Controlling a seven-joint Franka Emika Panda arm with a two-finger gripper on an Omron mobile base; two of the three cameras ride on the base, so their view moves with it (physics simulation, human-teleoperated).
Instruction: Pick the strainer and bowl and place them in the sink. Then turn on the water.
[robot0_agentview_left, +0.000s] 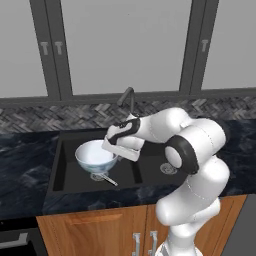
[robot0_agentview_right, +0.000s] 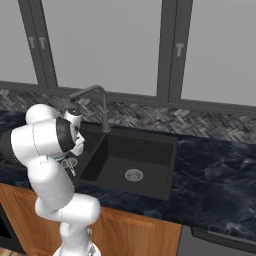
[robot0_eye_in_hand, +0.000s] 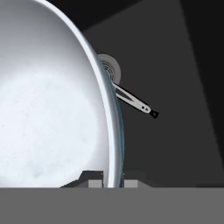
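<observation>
White round ceramic bowl (robot0_agentview_left: 95, 155) hangs above the black double sink's (robot0_agentview_left: 65, 165) left basin, rim pinched by the gripper (robot0_eye_in_hand: 113, 181); the hand view reveals the silver mesh strainer (robot0_eye_in_hand: 131, 98) beneath

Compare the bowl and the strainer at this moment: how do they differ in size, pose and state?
The bowl is white and much wider; the strainer is a small metal one with a thin handle. The bowl is held by its rim in the shut gripper, above the basin floor; the strainer lies loose on the floor, below the bowl. Both are in the left basin of the sink.
</observation>
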